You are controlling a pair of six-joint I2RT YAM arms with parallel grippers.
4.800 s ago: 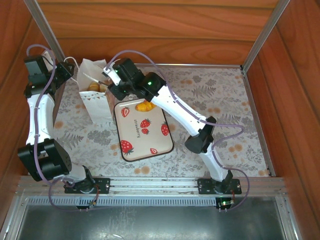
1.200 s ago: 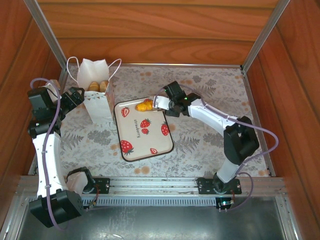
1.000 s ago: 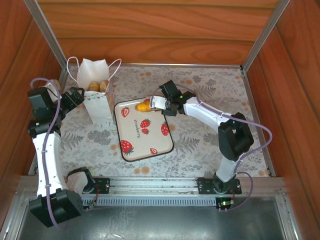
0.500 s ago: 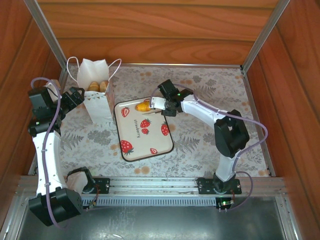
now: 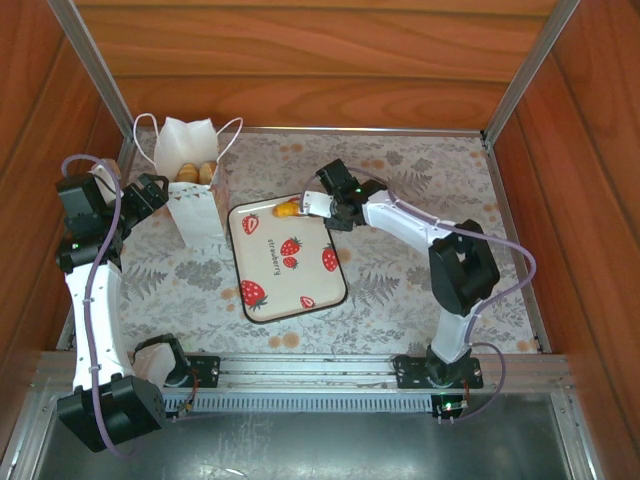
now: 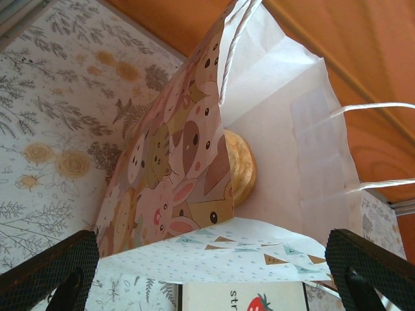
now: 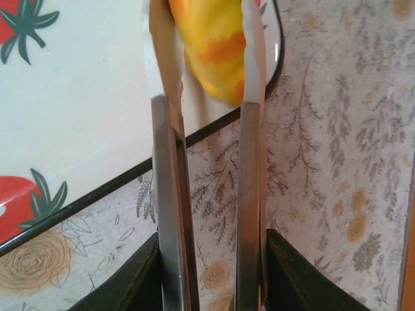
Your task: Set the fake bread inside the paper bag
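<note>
Left of the tray (image 5: 290, 285), the left gripper (image 5: 152, 190) stands open beside the bag (image 5: 197, 215), its fingers spread wide. In the left wrist view their dark tips are cut off at the bottom corners, so I cannot tell whether they touch the paper. The bag stands upright just left of the tray's far corner, mouth open, cord handles sticking up. Its walls hide most of what lies inside. From above, two golden-brown pastries (image 5: 193, 173) show at the mouth. The left wrist view gives just the edge of a round one behind the patterned side.

The tray lies on the floral cloth (image 5: 420, 170). At its far right corner is the bread (image 5: 286, 210), a yellow-orange piece. The right gripper (image 5: 300, 208) is closing on it, a finger to each side. In the right wrist view the fingers cover its flanks and the frame cuts off its far end, so its shape is unclear. I cannot tell whether it rests on the tray. The right arm reaches in from the tray's right, over the cloth.
</note>
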